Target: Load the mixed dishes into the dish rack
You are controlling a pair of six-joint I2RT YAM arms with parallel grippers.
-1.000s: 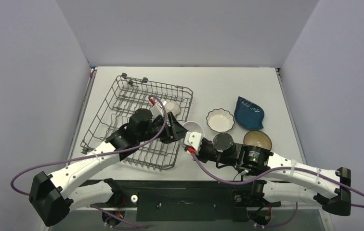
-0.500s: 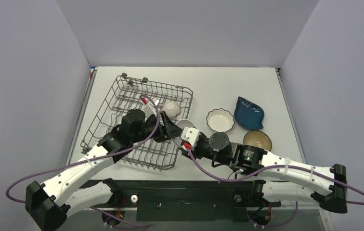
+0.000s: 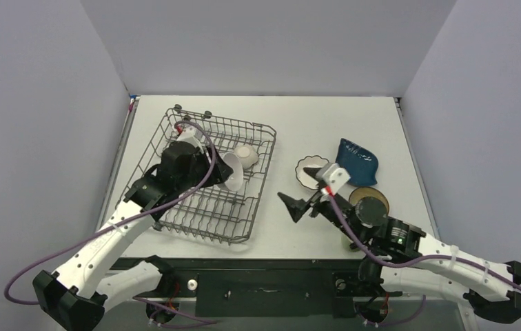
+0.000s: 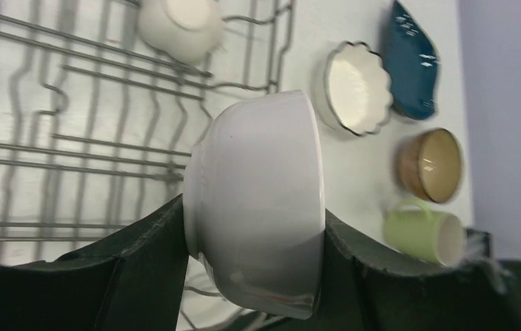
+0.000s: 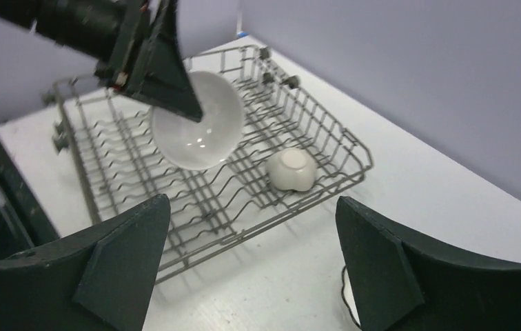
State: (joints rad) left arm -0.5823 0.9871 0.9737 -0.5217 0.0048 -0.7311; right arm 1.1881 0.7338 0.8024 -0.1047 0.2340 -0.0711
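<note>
Your left jaws are clamped on the white bowl (image 3: pixel 233 172), one jaw on each side of it. The bowl is tipped on its side and hangs over the rack (image 3: pixel 175 210), near the middle of the top view. You cannot tell if it touches the wires. The rack sits on the left part of the worktop (image 3: pixel 299 124). A small dish (image 3: pixel 245 153) lies upside down inside the rack, near its upper right corner, just up and to the right of the white bowl. Your right jaws are wide apart and hold nothing. In the top view they hang over the bare worktop just to the right of the rack, and they point toward it. The other dishes are on the worktop at the right of the rack. The wavy bowl (image 3: pixel 307 172) is the closest one to the rack, and part of it is hidden behind your right arm. The blue dish (image 3: pixel 356 162) is just to its right. The brown bowl (image 3: pixel 369 200) is below the blue dish. In the left wrist view the mug (image 4: pixel 423 238) is at the lower right, just below the brown bowl.
</note>
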